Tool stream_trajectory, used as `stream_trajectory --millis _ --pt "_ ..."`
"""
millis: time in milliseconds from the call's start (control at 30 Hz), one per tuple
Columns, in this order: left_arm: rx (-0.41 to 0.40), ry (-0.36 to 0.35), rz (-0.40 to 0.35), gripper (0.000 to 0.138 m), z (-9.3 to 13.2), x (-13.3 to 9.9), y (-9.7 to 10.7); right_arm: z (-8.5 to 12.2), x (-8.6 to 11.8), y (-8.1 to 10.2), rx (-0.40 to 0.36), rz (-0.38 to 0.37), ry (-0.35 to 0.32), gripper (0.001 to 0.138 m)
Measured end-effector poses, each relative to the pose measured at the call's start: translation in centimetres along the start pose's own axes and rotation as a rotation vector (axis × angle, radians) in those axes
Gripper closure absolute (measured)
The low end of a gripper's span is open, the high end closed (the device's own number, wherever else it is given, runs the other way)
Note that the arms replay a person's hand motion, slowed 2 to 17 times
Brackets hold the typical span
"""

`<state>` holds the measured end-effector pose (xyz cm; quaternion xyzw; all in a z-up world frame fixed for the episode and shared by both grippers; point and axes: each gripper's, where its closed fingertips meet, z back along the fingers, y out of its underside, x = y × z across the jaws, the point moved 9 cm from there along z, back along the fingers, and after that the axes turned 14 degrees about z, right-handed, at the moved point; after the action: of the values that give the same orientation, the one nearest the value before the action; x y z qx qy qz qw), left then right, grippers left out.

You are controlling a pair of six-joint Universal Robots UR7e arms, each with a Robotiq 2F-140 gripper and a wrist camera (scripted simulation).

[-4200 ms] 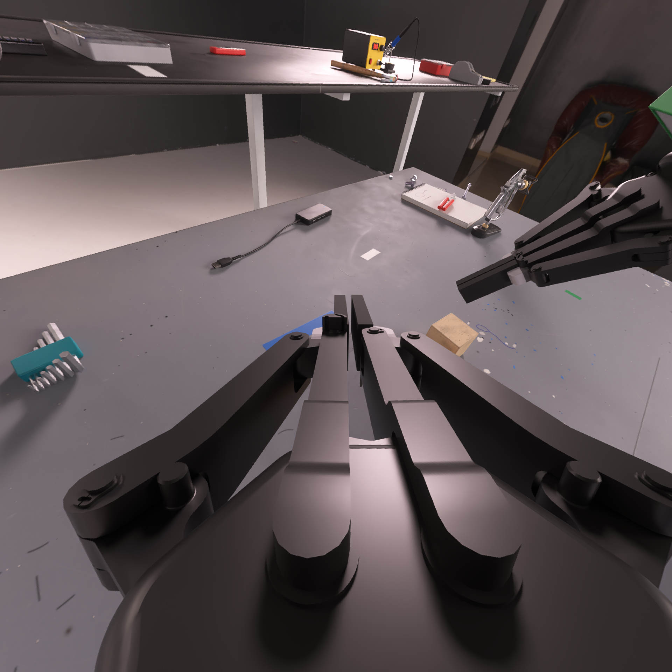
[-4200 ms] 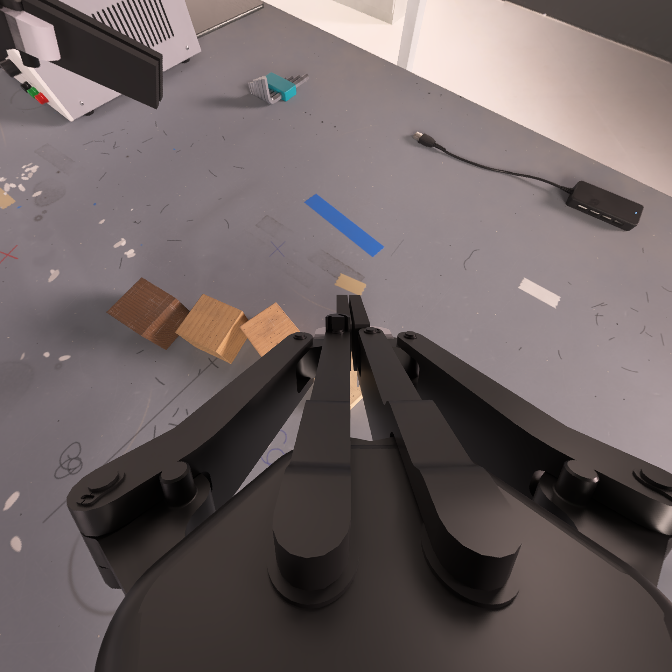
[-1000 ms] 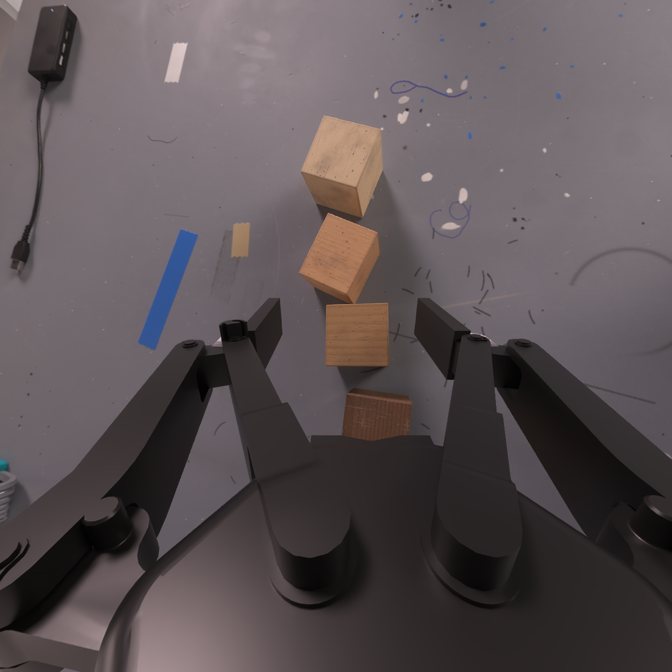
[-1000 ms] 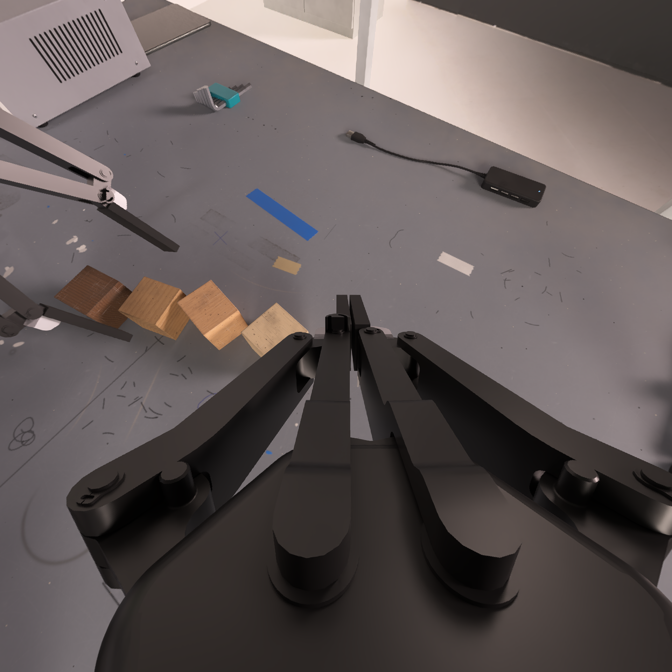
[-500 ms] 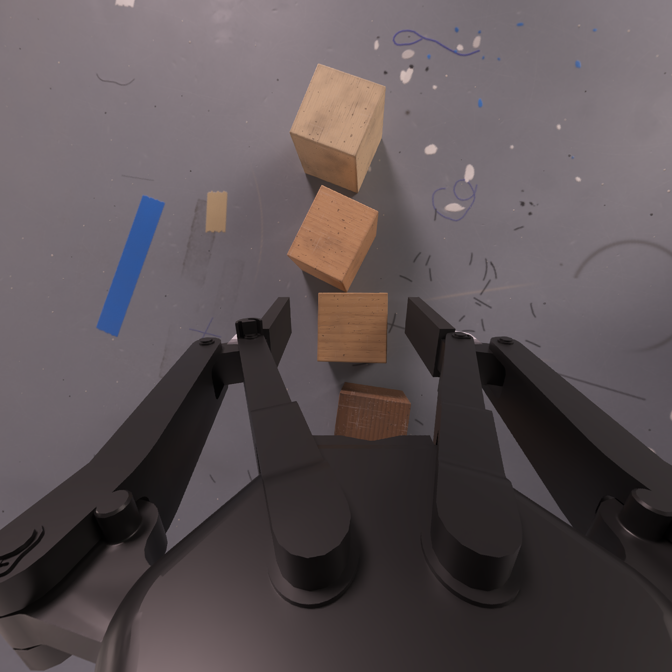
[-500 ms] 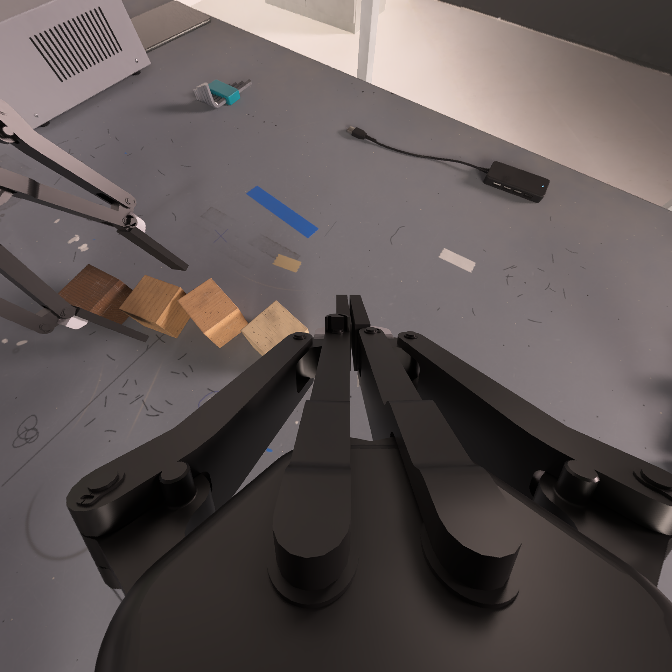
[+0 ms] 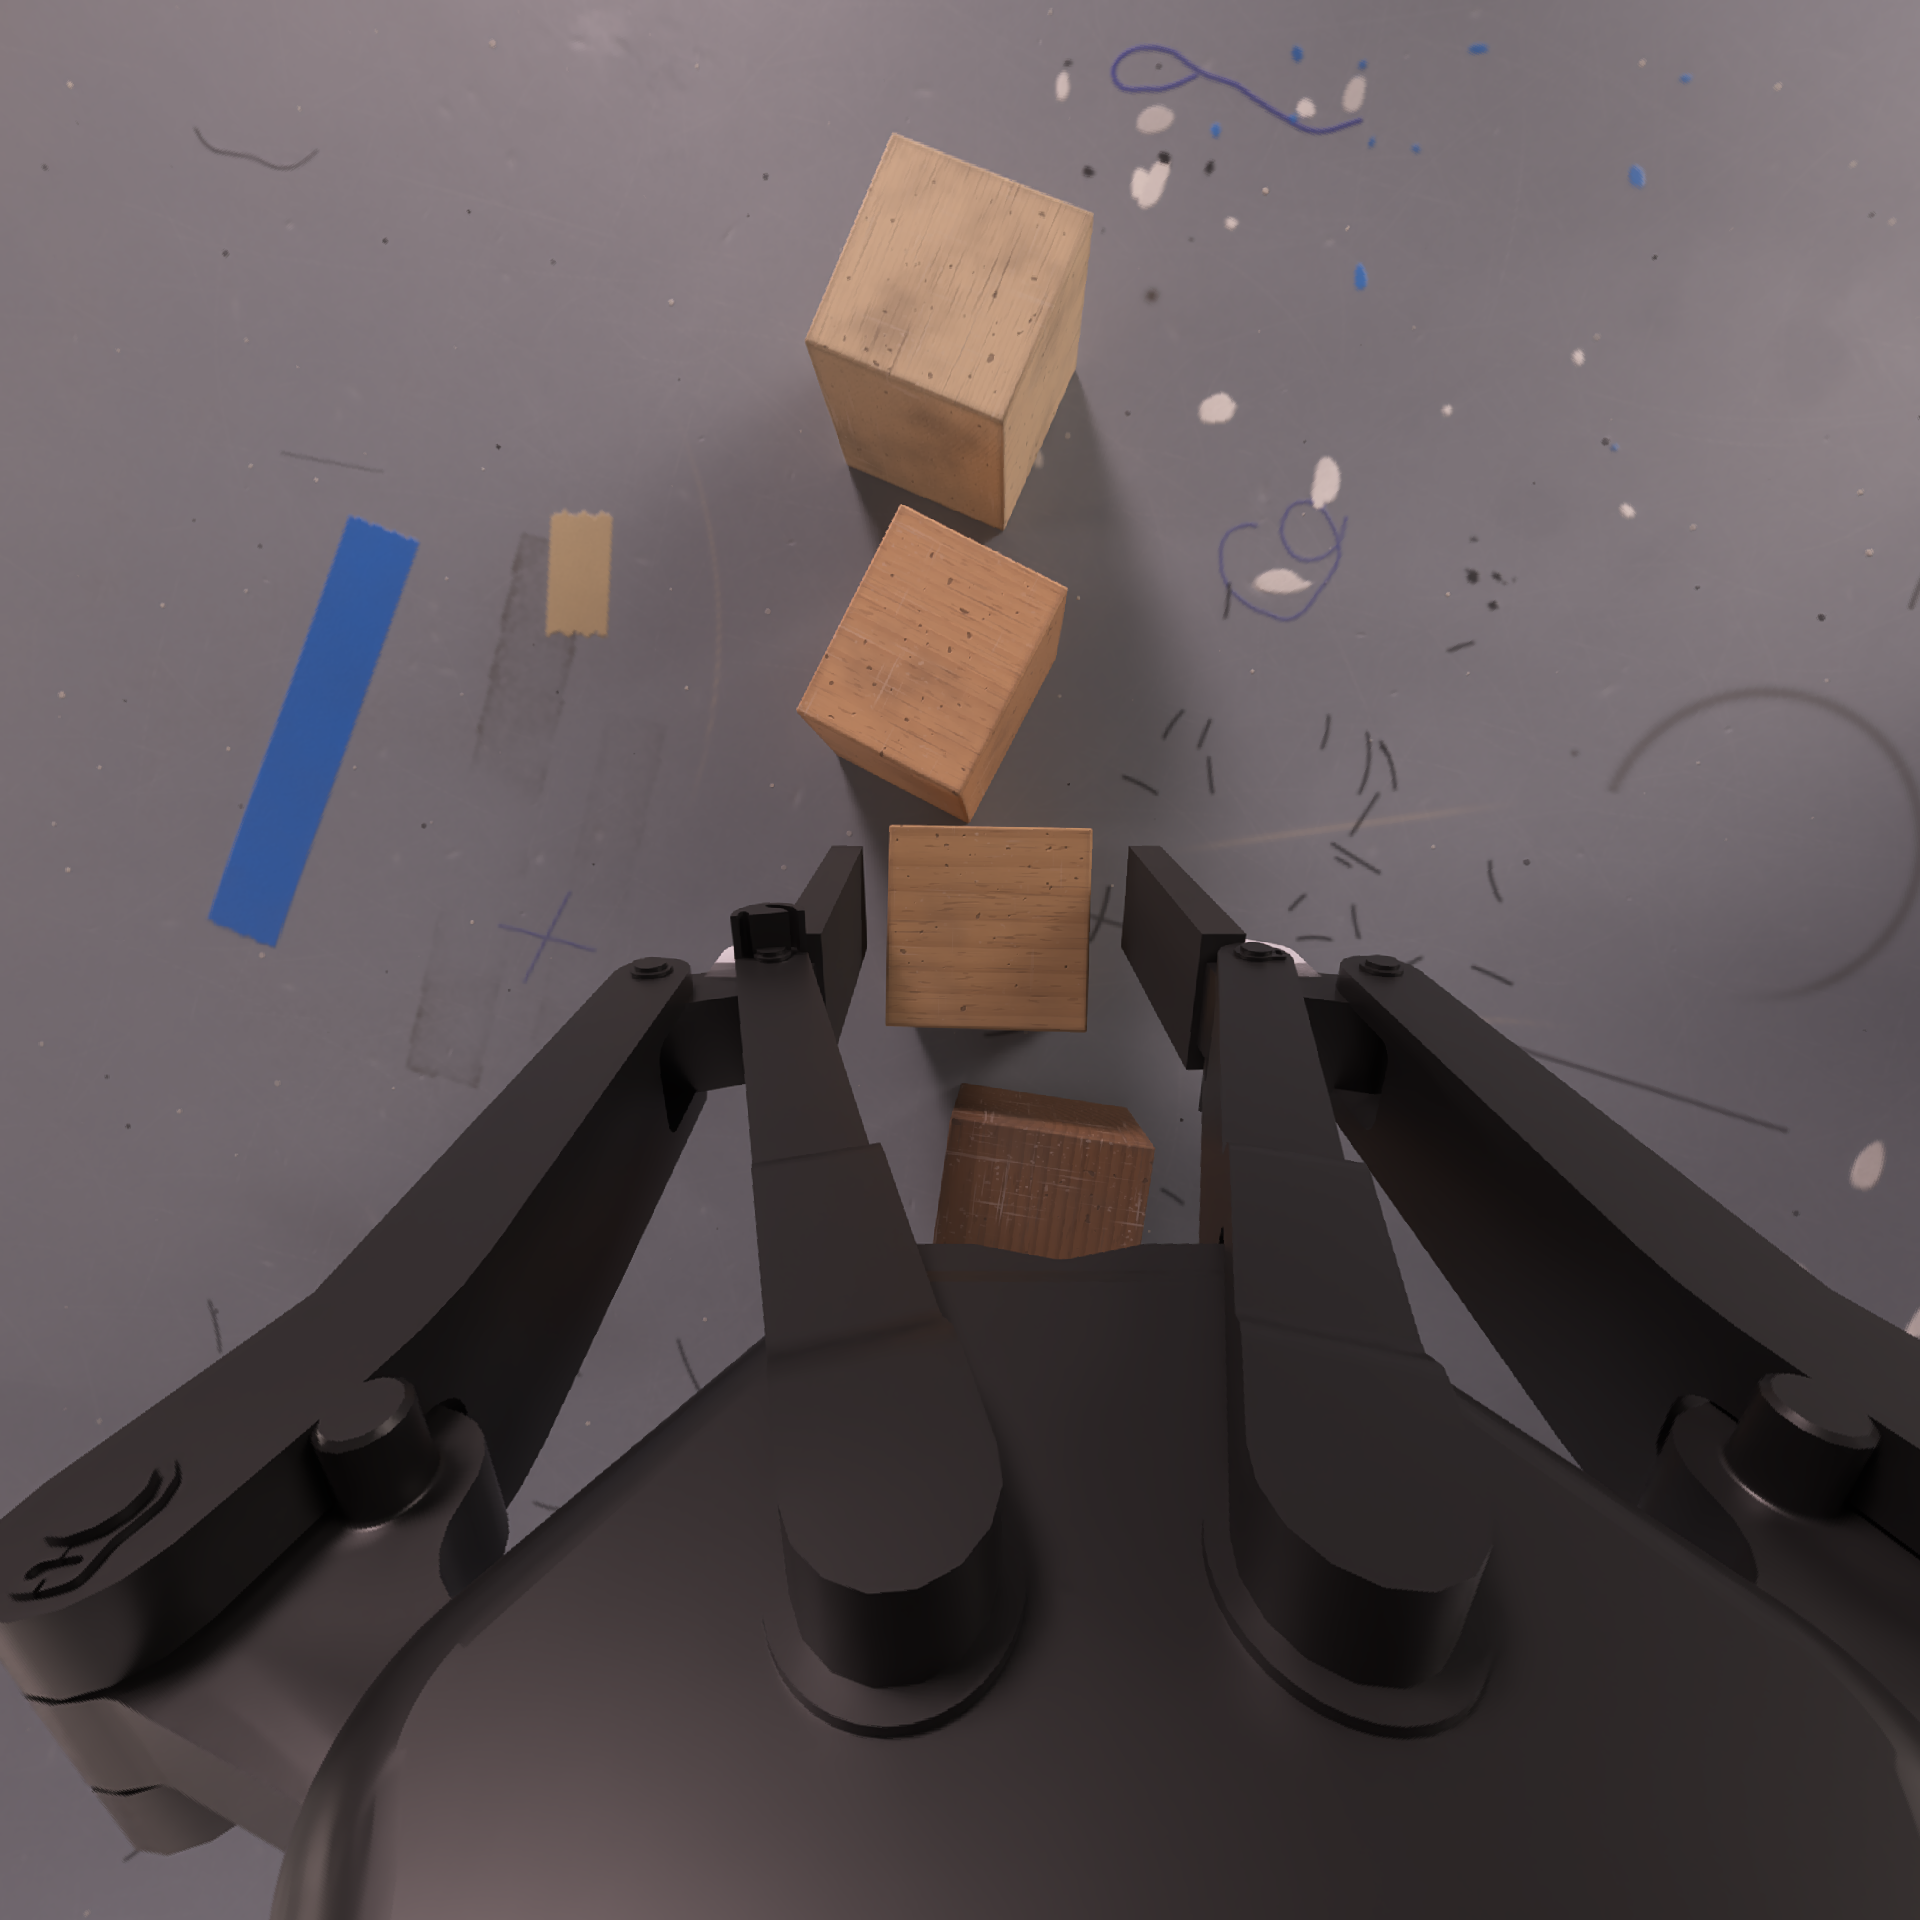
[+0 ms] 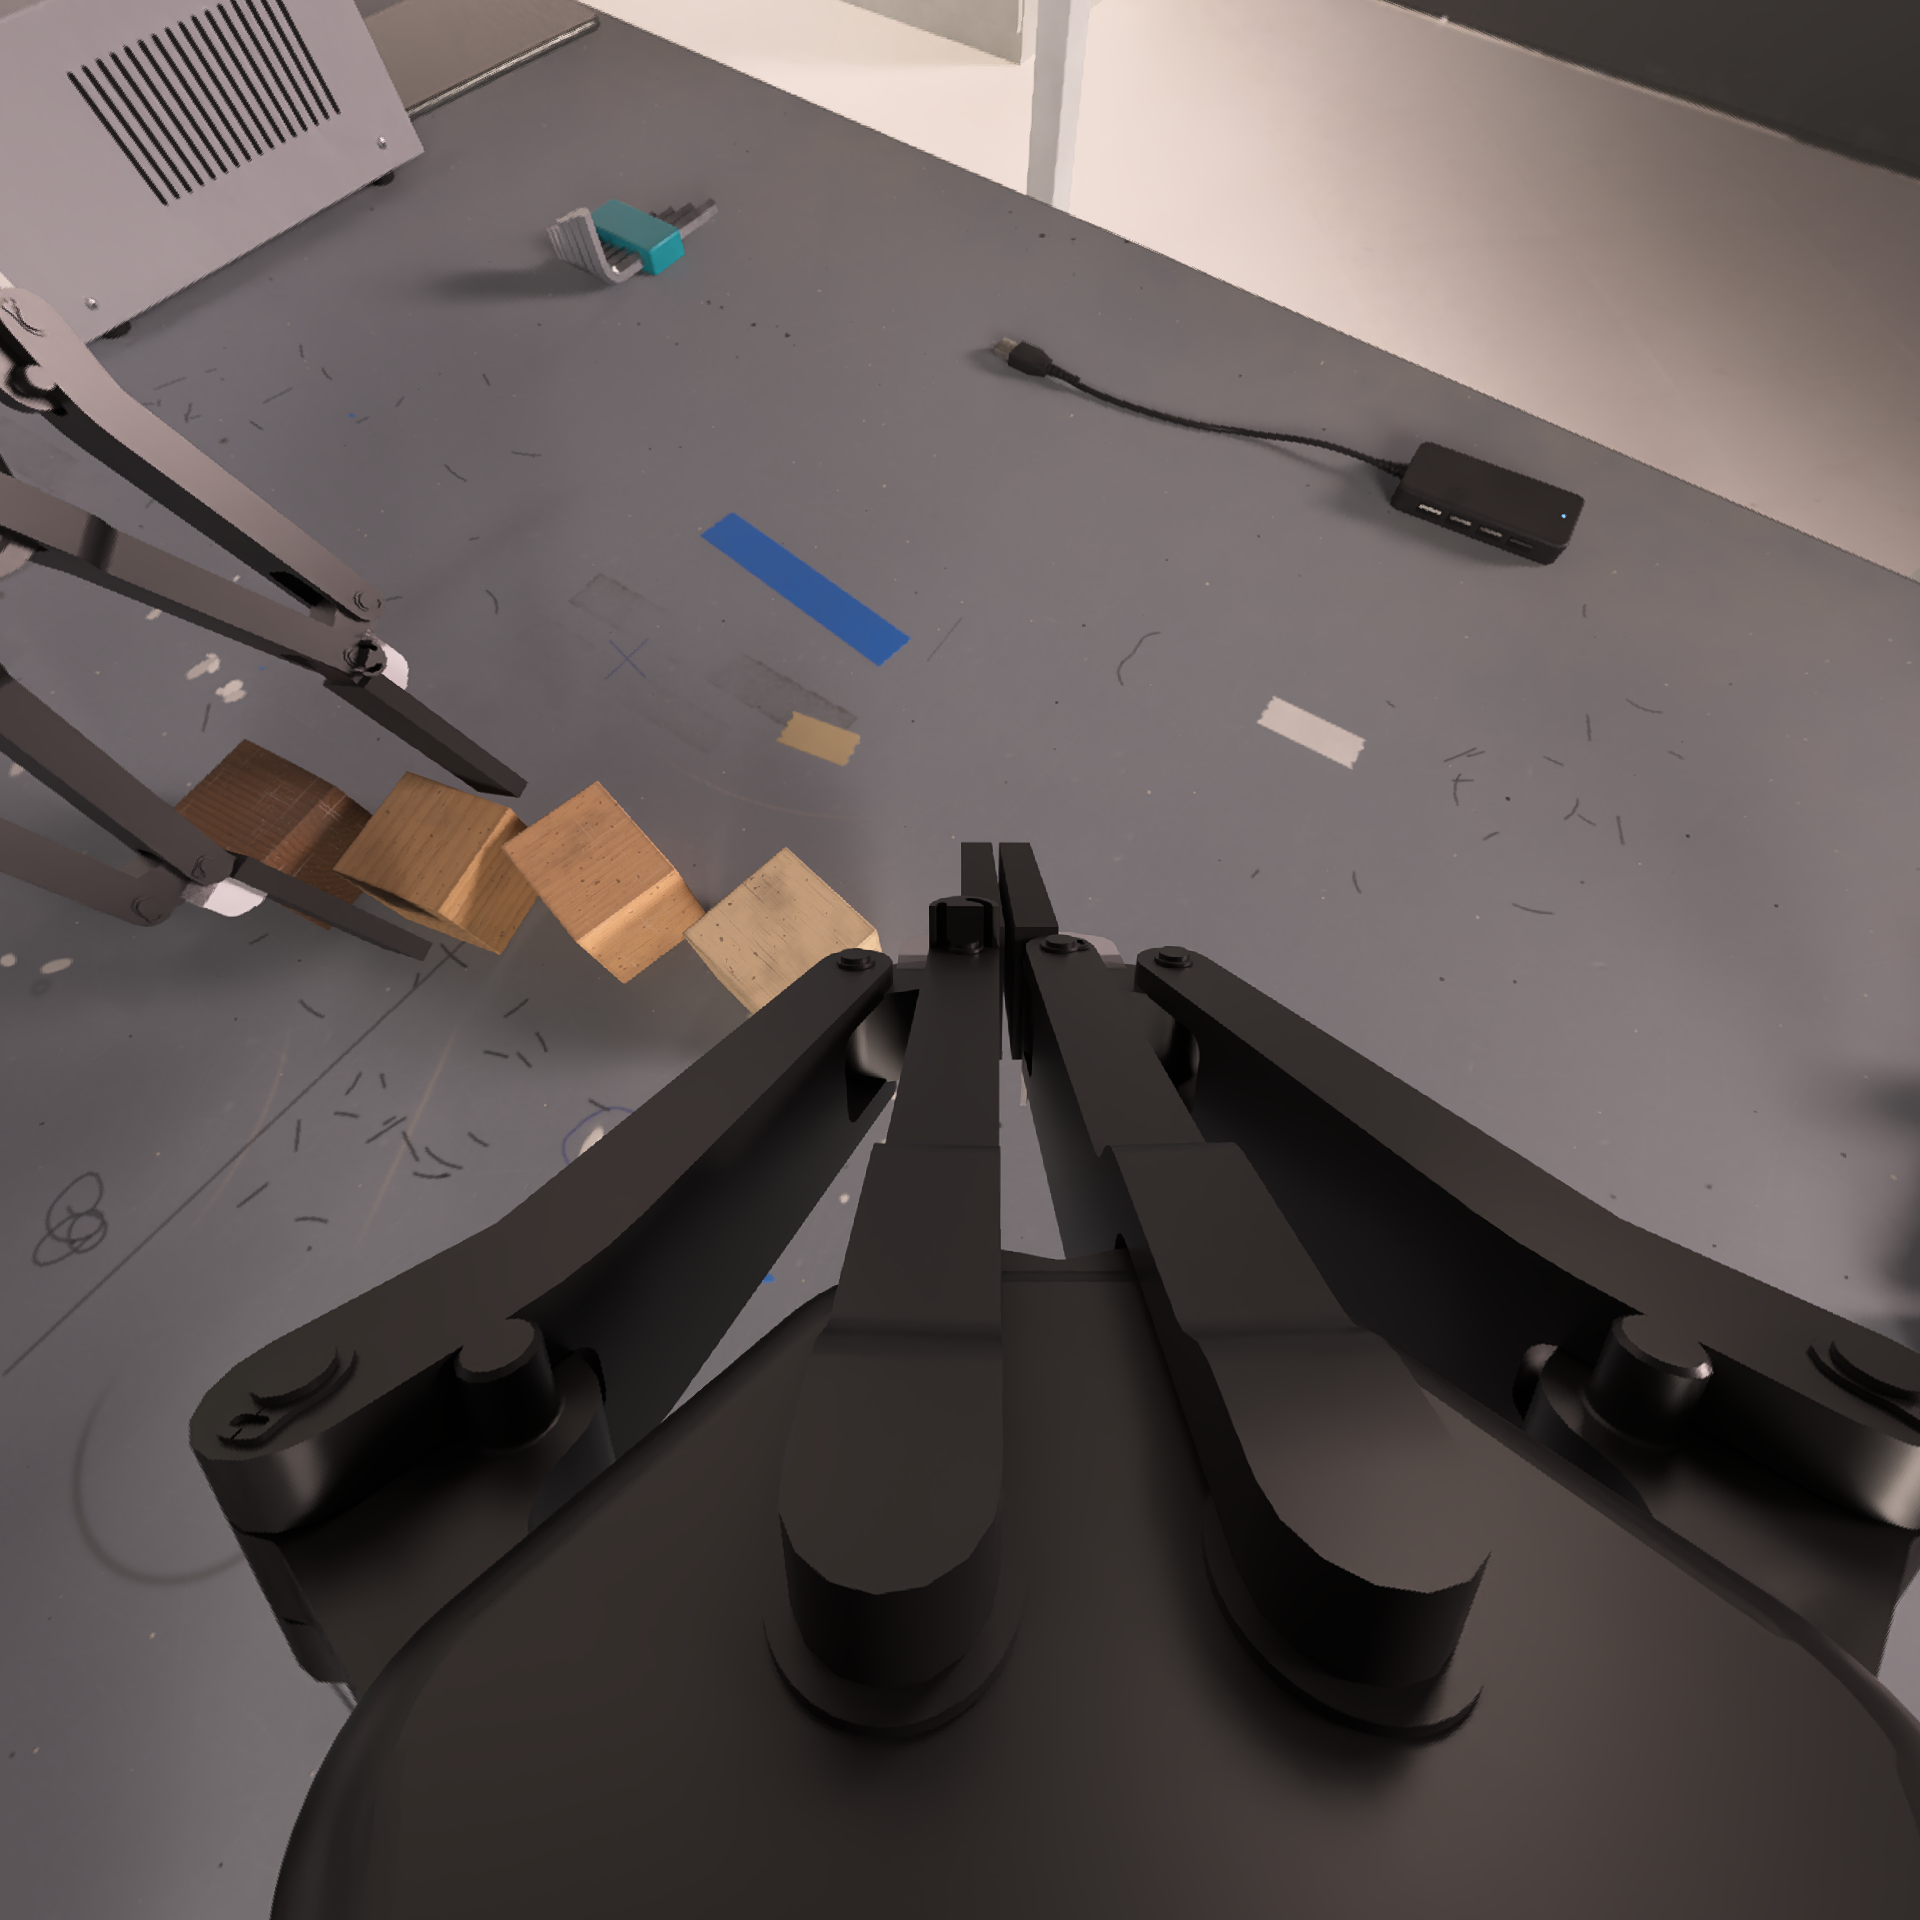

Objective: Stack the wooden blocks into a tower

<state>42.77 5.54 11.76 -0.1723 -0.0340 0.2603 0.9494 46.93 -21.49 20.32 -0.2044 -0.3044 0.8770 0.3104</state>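
Several wooden blocks lie in a row on the grey table. In the left wrist view, from near to far, they are a dark brown block [image 7: 1044, 1169], a mid-brown block [image 7: 987, 928], an orange-brown block [image 7: 930, 658] and a pale block [image 7: 951, 327]. My left gripper [image 7: 992, 930] is open, and its fingers straddle the mid-brown block with small gaps on both sides. The right wrist view shows the same row [image 8: 436, 857] with the left gripper [image 8: 473, 862] around it. My right gripper [image 8: 1006, 883] is shut and empty, above the table just right of the pale block [image 8: 779, 935].
A blue tape strip [image 8: 805, 587], a tan tape piece [image 8: 821, 740] and a white tape piece [image 8: 1311, 729] lie flat on the table. A black USB hub with cable [image 8: 1486, 504], a teal hex-key set [image 8: 629, 239] and a grey vented box [image 8: 197, 135] stand farther off.
My left gripper has come down over the row of blocks and narrowed its fingers around the mid-brown block. The right gripper has stayed shut and barely moved.
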Motion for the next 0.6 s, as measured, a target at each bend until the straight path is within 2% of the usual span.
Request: stream_trajectory --millis 300,600 --pt "0.034 -0.029 -0.001 0.076 -0.33 0.17 0.23 -0.16 0.00 0.08 0.012 0.006 -0.006 0.137" --pt "0.045 -0.015 -0.006 0.079 -0.62 0.09 0.26 -0.28 -0.05 0.18 0.019 0.007 -0.009 0.137"
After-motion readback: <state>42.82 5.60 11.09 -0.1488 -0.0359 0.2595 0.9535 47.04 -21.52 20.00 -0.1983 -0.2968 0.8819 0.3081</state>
